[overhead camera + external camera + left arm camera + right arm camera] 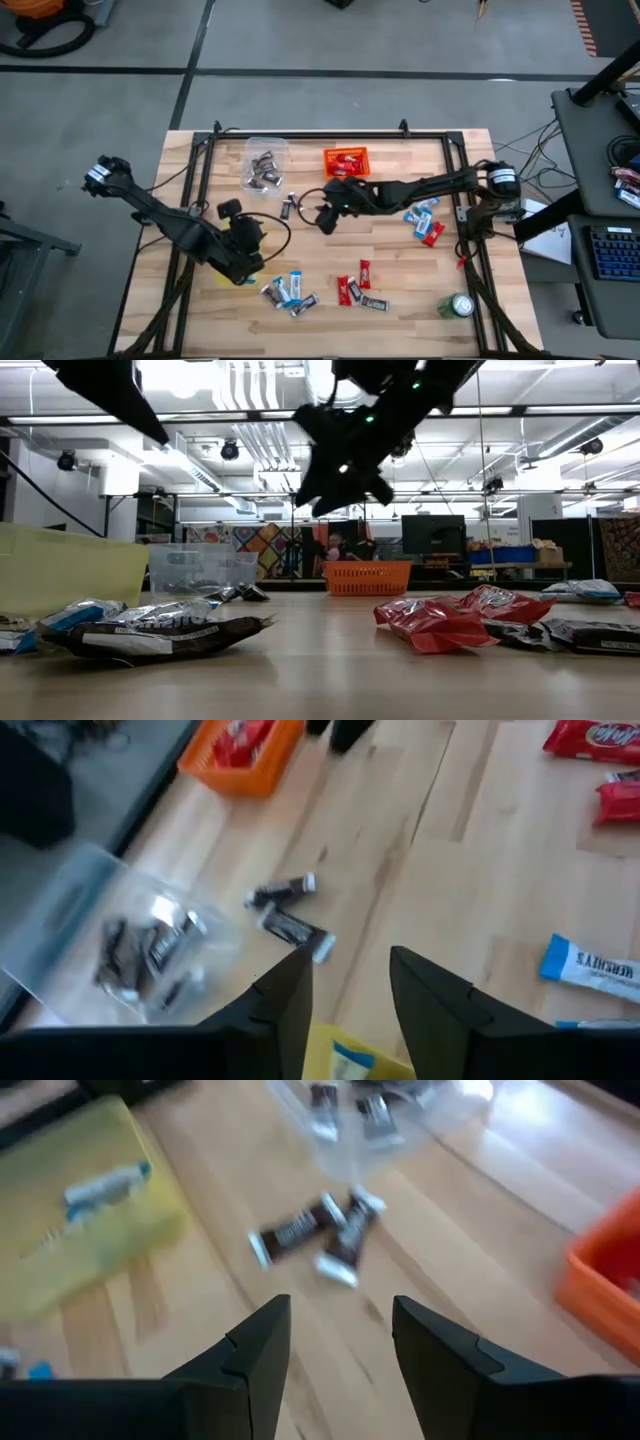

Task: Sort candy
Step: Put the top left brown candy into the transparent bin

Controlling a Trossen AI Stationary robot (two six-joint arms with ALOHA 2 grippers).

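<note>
Seen from above: a pale wooden table with a black frame along its edges. Toward twelve o'clock, a small orange plastic basket holding red-wrapped bars, and at about eleven o'clock a clear plastic bin holding dark-wrapped mini bars. Just beside that bin, toward the table's middle, two loose dark brown mini bars lying on the wood, touching at one end.

Right gripper held above the table near the centre, between the orange basket and the loose dark bars, fingers parted and empty.

Left gripper at about eight o'clock, over a yellow plastic bin containing a blue-and-white bar; fingers apart, nothing between them.

More candy scattered across the near half: a mixed cluster of blue-and-white and dark bars at six o'clock; red bars with two dark bars a little toward five o'clock; blue-and-white and red bars at three o'clock. A green drink can standing at about five o'clock near the table's edge.

Level with the tabletop: a dark brown bar and crumpled red wrappers closest to the camera.
</note>
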